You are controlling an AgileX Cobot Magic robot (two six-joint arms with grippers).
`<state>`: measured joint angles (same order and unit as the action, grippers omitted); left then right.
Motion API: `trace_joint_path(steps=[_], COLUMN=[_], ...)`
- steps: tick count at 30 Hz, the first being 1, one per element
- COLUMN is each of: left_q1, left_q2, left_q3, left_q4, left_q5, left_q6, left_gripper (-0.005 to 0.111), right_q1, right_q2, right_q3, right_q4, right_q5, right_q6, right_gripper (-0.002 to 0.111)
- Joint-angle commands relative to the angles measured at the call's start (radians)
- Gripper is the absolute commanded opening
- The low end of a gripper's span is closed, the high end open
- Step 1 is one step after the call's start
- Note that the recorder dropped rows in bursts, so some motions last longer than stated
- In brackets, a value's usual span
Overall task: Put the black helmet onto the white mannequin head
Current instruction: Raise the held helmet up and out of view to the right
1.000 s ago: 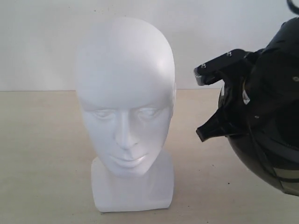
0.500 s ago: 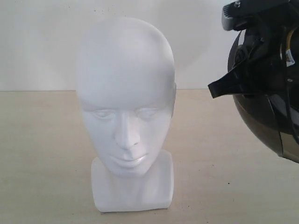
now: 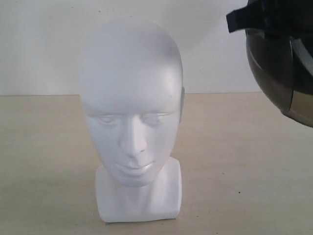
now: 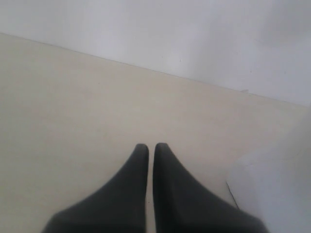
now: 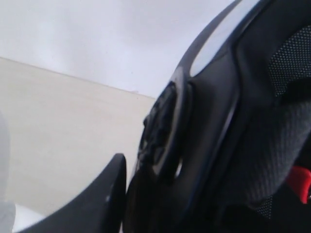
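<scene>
The white mannequin head (image 3: 131,103) stands upright on the table, facing the exterior camera. The black helmet (image 3: 281,63) hangs in the air at the upper right, beside and above the head and apart from it, its smoky visor facing down-left. My right gripper (image 5: 130,194) is shut on the helmet's (image 5: 233,121) rim, one finger (image 5: 109,194) outside the shell; a red buckle (image 5: 301,178) shows inside. One dark finger (image 3: 238,20) sticks out at the helmet's edge. My left gripper (image 4: 151,148) is shut and empty over the table, near the mannequin's white base (image 4: 277,187).
The pale wooden table (image 3: 44,161) stretches on both sides of the head, and a plain white wall (image 3: 44,44) stands behind it. The helmet is partly cut off by the exterior view's top and right edges.
My right gripper has lifted the helmet from beside the mannequin's face to above forehead height at the upper right. The mannequin head has not moved.
</scene>
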<state>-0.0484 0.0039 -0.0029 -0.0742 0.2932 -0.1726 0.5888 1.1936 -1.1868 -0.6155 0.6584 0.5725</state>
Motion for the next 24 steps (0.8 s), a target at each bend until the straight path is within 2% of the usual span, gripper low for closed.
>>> trace_joint_path(steps=[1,9,11,16,24], left_q1=[-0.004,-0.004,-0.004,-0.004,-0.004], left_q2=[-0.004,-0.004,-0.004,-0.004,-0.004], left_q3=[0.003,0.003,0.003,0.003,0.003], left_q4=[-0.009,-0.009,-0.009,-0.009,-0.009], left_q5=[-0.002,-0.002,-0.002,-0.002,-0.002], left_q6=[0.003,0.003,0.003,0.003,0.003], left_gripper=[0.004,0.004,0.004,0.004,0.004], right_q1=[-0.001,-0.001,-0.001,-0.001,-0.001], right_q2=[-0.023,-0.067,-0.083,-0.153,-0.185], right_q3=[-0.062,-0.058,-0.058,-0.004,0.092], right_q4=[-0.121,-0.220,-0.261,-0.520,-0.547], right_q5=[-0.073,-0.329,-0.335,-0.343,-0.345], right_q6=[-0.040,-0.019,0.041,0.291,0.312], right_gripper=[0.000,0.000,0.000,0.000,0.000])
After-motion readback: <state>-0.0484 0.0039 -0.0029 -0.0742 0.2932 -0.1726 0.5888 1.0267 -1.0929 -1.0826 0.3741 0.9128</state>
